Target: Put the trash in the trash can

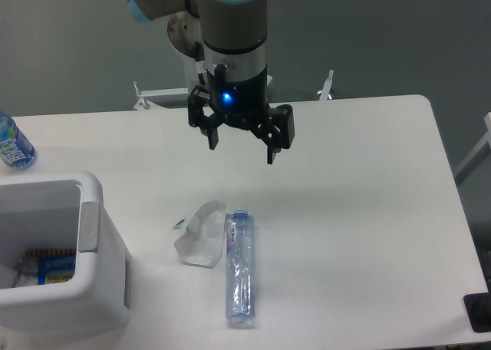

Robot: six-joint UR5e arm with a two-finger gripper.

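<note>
— Where's the trash in the fixed camera's view?

— Both pieces lie on the white table (368,212). The crumpled wrapper (201,233) sits just left of the slim clear bottle (239,267), touching it near its cap end; the bottle lies flat, cap pointing away from the camera.

— And the gripper?

— The gripper (241,152) hangs above the table, fingers spread apart, holding nothing — a blue light glows on its body.

— The trash can?

— The trash can (92,212) stands at the lower left, some packaging inside. A blue-labelled bottle (13,143) stands behind it at the table's left edge.
</note>
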